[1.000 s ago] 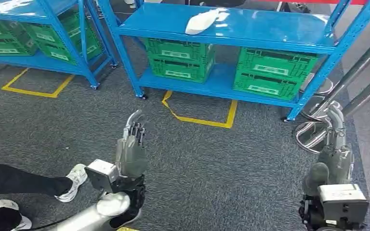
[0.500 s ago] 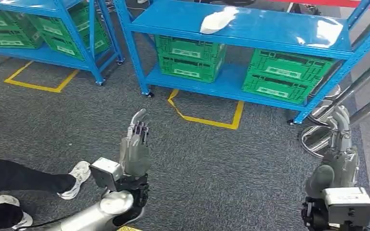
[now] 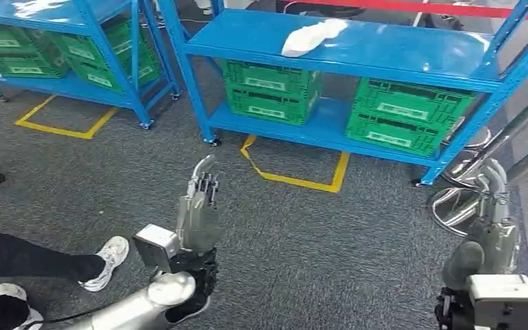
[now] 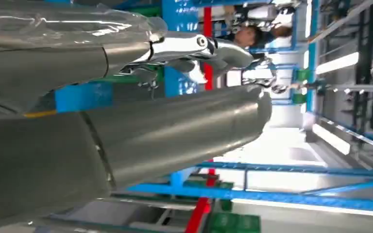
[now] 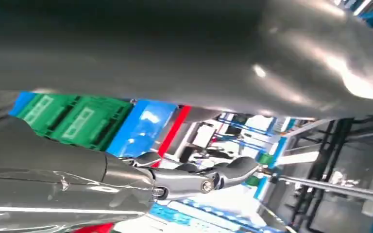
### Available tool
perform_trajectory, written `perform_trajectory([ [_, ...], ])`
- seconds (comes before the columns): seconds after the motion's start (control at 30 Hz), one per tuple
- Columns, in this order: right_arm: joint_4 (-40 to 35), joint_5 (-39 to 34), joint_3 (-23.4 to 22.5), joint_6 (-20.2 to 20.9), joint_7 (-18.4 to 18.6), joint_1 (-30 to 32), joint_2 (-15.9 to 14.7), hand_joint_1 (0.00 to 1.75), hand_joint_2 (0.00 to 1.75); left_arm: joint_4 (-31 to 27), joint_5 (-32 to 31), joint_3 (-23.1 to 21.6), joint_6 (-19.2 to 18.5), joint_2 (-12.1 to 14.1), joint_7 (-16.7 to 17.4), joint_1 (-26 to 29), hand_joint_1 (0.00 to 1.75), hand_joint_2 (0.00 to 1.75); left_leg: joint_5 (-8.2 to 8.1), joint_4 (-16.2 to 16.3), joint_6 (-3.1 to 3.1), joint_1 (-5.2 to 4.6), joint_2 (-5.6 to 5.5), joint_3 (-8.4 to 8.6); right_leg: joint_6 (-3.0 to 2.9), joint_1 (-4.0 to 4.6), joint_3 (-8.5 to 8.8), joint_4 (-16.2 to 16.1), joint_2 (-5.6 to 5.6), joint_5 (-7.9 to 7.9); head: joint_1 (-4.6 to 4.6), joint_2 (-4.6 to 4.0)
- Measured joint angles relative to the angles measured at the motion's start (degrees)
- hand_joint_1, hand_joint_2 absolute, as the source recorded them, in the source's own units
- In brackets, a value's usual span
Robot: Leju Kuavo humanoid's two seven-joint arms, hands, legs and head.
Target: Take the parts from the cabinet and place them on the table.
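On the top shelf of the blue metal rack (image 3: 399, 51) lies a white bagged part (image 3: 311, 36), above green plastic crates (image 3: 269, 89) on the lower shelf. Well short of it, over grey carpet (image 3: 302, 234), the left hand (image 3: 198, 210) and right hand (image 3: 491, 227) hold nothing, fingers (image 3: 205, 177) extended, loosely apart.

The head view looks forward and down from high on the robot onto grey carpet floor (image 3: 302, 234) and the blue metal shelving rack (image 3: 357, 51). Both wrist views sit close behind their hands, turned sideways, facing the same blue rack (image 4: 272, 194) and green plastic crates (image 5: 73, 119).
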Motion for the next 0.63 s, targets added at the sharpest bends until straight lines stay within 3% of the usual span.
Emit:
perform_trajectory([
  [0.03, 0.0, 0.0, 0.0, 0.0, 0.1, 0.1, 0.0, 0.00, 0.00, 0.0, 0.0, 0.0, 0.0, 0.0, 0.0, 0.0, 0.00, 0.00, 0.01, -0.1, -0.19, 0.05, 0.01, 0.08, -0.40, 0.16, -0.23, 0.1, 0.10, -0.17, -0.68, 0.00],
  [0.13, 0.0, 0.0, -0.1, 0.0, 0.1, 0.1, 0.0, 0.00, 0.00, 0.0, 0.0, 0.0, 0.0, 0.0, 0.0, -0.1, 0.00, 0.00, -0.69, 0.2, -1.23, 0.47, 0.12, 0.38, -1.88, 0.19, 0.41, -0.1, 0.36, -0.59, -0.94, 0.00],
  [0.17, 0.0, 0.0, 0.0, -0.1, -0.1, 0.1, 0.0, 0.00, 0.00, 0.0, -0.1, 0.0, 0.0, 0.0, 0.0, -0.3, 0.00, 0.00, -1.81, 3.3, -1.26, 0.47, 0.11, -1.18, -2.37, 0.22, 0.73, -0.1, 0.29, -0.93, -1.31, 0.00],
  [0.23, 0.0, 0.0, 0.0, -0.1, 0.0, 0.1, 0.0, 0.00, 0.00, 0.0, -0.1, 0.0, 0.1, 0.0, -0.1, -0.3, 0.00, 0.00, -5.31, 14.3, -1.37, 0.34, 0.09, -7.89, -2.97, 0.41, 1.09, -0.1, 0.24, -1.53, -1.77, 0.00],
  [0.27, 0.0, 0.0, 0.0, -0.1, 0.0, 0.2, 0.0, 0.00, 0.00, 0.0, -0.1, 0.0, 0.1, 0.0, -0.1, -0.1, 0.00, 0.00, -6.24, 18.7, -1.35, 0.33, 0.09, -11.00, -3.11, 0.58, 1.34, -0.1, 0.25, -1.88, -1.88, 0.00],
  [0.3, 0.0, 0.0, 0.0, -0.1, 0.0, 0.2, 0.0, 0.00, 0.00, 0.0, -0.1, 0.0, 0.1, 0.0, -0.1, 0.1, 0.00, 0.00, -5.92, 21.0, -1.18, 0.30, 0.09, -13.30, -3.29, 0.76, 1.78, -0.1, 0.29, -2.27, -1.95, 0.00],
  [0.33, 0.0, 0.0, 0.0, -0.1, 0.0, 0.3, 0.0, 0.00, 0.00, 0.0, -0.1, 0.0, 0.1, 0.0, -0.1, 0.2, 0.00, 0.00, -4.17, 20.2, -0.89, 0.19, 0.09, -13.90, -3.32, 0.89, 2.36, -0.1, 0.42, -2.68, -2.03, 0.00],
  [0.37, 0.0, 0.0, 0.0, -0.1, 0.0, 0.4, 0.0, 0.00, 0.00, 0.0, -0.1, 0.0, 0.1, 0.0, 0.0, 0.1, 0.00, 0.00, -0.90, 16.6, -0.43, 0.01, 0.08, -13.06, -3.32, 1.04, 3.13, -0.1, 0.56, -3.21, -2.14, 0.00],
  [0.43, 0.0, 0.1, 0.0, -0.1, 0.0, 0.4, 0.0, 0.00, 0.00, 0.0, -0.2, 0.0, 0.1, 0.0, -0.1, 0.1, 0.00, 0.00, 6.39, 5.1, 0.98, -0.73, 0.01, -8.77, -3.18, 1.23, 4.79, -0.2, 0.69, -4.34, -2.40, 0.00],
  [0.47, 0.0, 0.2, 0.0, -0.2, 0.0, 0.5, 0.0, 0.00, 0.00, 0.0, -0.2, 0.0, 0.1, 0.0, 0.0, 0.0, 0.00, 0.00, 5.36, 3.5, 1.64, -0.94, 0.08, -7.49, -3.03, 1.00, 4.24, -0.7, 0.61, -4.75, -2.12, 0.00],
  [0.5, -0.1, 0.2, 0.0, -0.2, 0.0, 0.4, 0.0, 0.00, 0.00, 0.0, -0.2, 0.0, 0.1, 0.0, 0.0, 0.0, 0.00, 0.00, 4.15, 1.3, 1.72, -1.33, 0.13, -6.37, -2.55, 1.41, 4.72, -0.9, 0.80, -5.20, -1.68, 0.00],
  [0.53, -0.1, 0.2, 0.0, -0.2, 0.0, 0.4, 0.0, 0.00, 0.00, 0.0, -0.2, 0.0, 0.1, 0.0, 0.0, -0.2, 0.00, 0.00, 3.40, 1.2, 1.62, -1.40, 0.12, -6.18, -2.17, 1.05, 5.05, -1.7, 0.75, -5.27, -1.97, 0.00],
  [0.6, -0.1, 0.3, 0.0, -0.2, 0.0, 0.4, 0.0, 0.00, 0.00, 0.0, -0.2, 0.0, 0.1, 0.0, -0.1, -0.1, 0.00, 0.00, 2.87, -0.2, 2.26, -1.28, -0.11, -4.92, -1.37, 1.16, 7.11, -1.5, 0.55, -4.63, -2.14, 0.00],
  [0.63, -0.1, 0.3, -0.1, -0.2, 0.0, 0.4, 0.0, 0.00, 0.00, 0.0, -0.2, 0.0, 0.1, -0.1, -0.1, -0.1, 0.00, 0.00, 2.99, -0.6, 2.29, -0.84, -0.24, -3.59, -1.20, 0.95, 6.53, -1.1, 0.37, -5.34, -2.21, 0.00],
])
